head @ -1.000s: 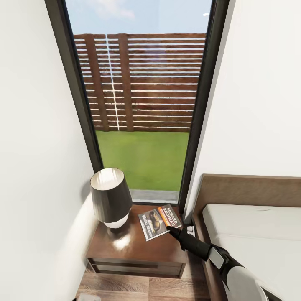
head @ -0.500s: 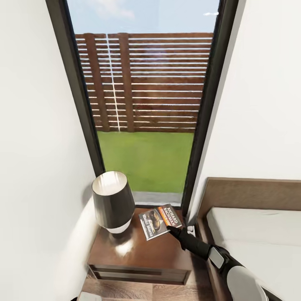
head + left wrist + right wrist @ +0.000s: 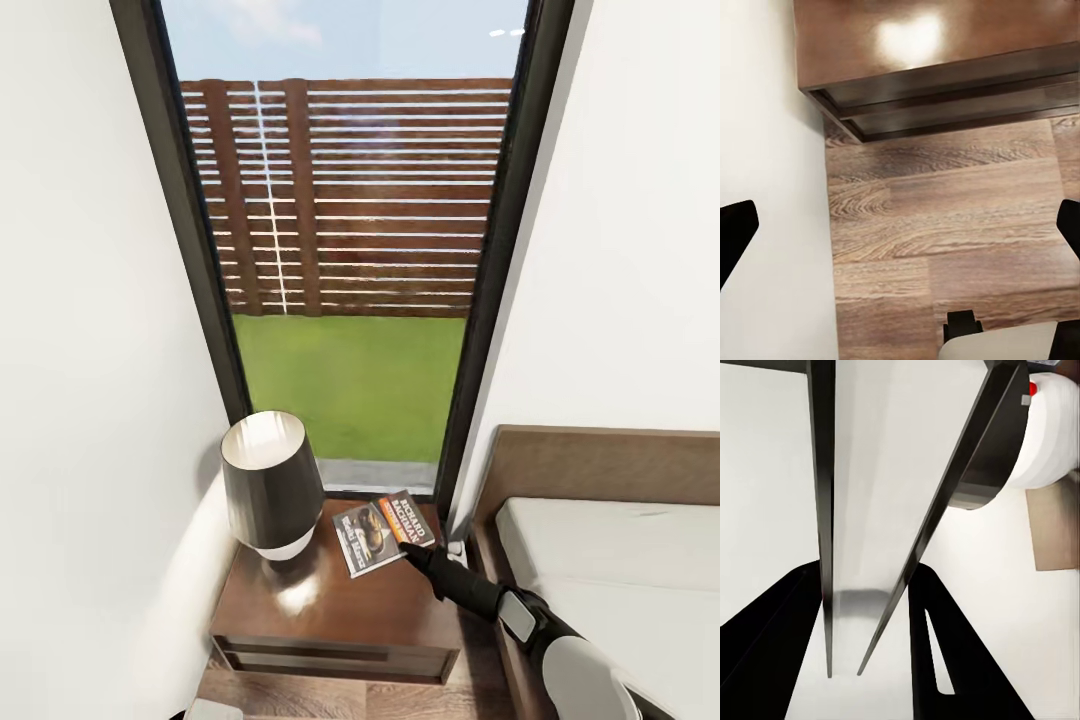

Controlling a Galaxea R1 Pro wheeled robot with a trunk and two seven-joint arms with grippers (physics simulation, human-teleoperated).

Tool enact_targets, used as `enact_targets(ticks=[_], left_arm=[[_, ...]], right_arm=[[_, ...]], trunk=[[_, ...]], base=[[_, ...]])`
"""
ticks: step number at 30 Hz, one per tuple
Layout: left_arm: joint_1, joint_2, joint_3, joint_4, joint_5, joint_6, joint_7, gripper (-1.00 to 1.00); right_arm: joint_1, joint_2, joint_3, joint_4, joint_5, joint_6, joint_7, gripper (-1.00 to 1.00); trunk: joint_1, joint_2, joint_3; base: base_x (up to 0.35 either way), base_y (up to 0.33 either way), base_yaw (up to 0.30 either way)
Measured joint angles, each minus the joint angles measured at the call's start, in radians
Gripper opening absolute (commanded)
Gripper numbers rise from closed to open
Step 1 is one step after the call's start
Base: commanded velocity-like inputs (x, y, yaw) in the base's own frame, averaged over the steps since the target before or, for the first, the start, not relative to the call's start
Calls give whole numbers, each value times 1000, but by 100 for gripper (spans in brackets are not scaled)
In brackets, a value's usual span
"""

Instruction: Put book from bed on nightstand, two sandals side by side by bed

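My right gripper (image 3: 408, 548) pinches the book (image 3: 383, 532), lettered "RICHARD BACHMAN", at the nightstand's (image 3: 330, 610) 1 o'clock corner, lamp (image 3: 270, 484) at 10; left gripper (image 3: 900, 225) gapes empty.

black fingers (image 3: 765, 652) flanking a thick book (image 3: 870, 510), lamp (image 3: 1020, 442) beyond
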Motion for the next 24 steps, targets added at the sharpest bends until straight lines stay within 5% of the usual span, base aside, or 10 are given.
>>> enact_targets(ticks=[24], left_arm=[[0, 0, -1, 0, -2, 1, 0, 100]], right_arm=[[-2, -3, -49, 0, -2, 2, -88, -100]], trunk=[[0, 0, 0]], base=[[45, 28, 0]])
